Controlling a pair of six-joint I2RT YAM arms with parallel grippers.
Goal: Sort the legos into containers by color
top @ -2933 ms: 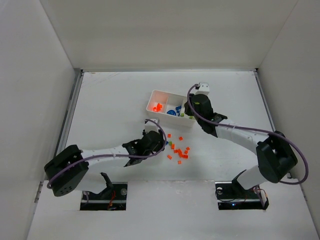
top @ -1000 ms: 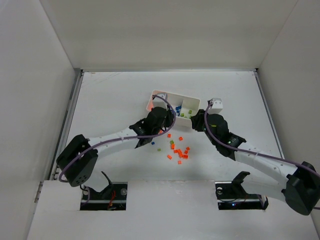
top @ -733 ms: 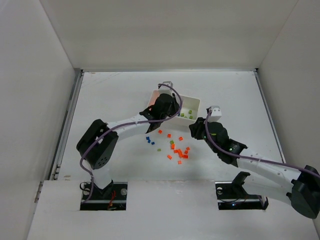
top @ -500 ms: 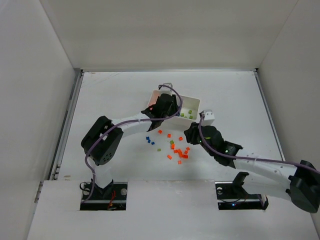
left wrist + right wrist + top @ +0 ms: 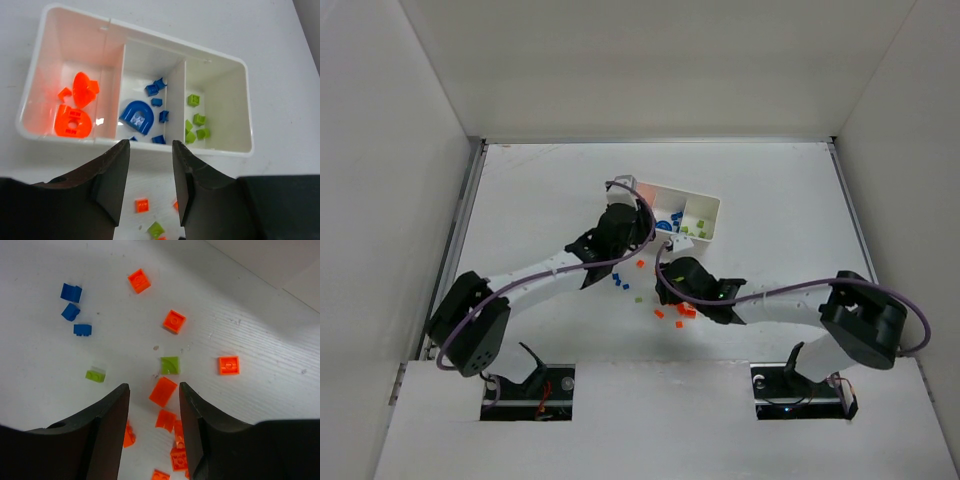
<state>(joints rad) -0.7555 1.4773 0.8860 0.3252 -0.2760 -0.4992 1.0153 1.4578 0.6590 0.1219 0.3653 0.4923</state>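
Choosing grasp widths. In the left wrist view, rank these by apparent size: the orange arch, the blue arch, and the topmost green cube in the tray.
1-2. orange arch and blue arch: about alike, too close to rank.
3. green cube: clearly smallest.

The white rectangular plastic tray (image 5: 220, 149) holds orange-red plastic pieces (image 5: 72, 120) in its 9 o'clock compartment. Blue pieces (image 5: 136, 116) fill the middle one, and yellow-green cubes (image 5: 194, 100) sit at 3 o'clock. On the plain white counter (image 5: 30, 365) lie three blue cubes (image 5: 71, 292), two yellow-green blocks (image 5: 170, 365) and many orange-red squares (image 5: 174, 321). The left end effector (image 5: 149, 150) and right end effector (image 5: 153, 390) are matte black.
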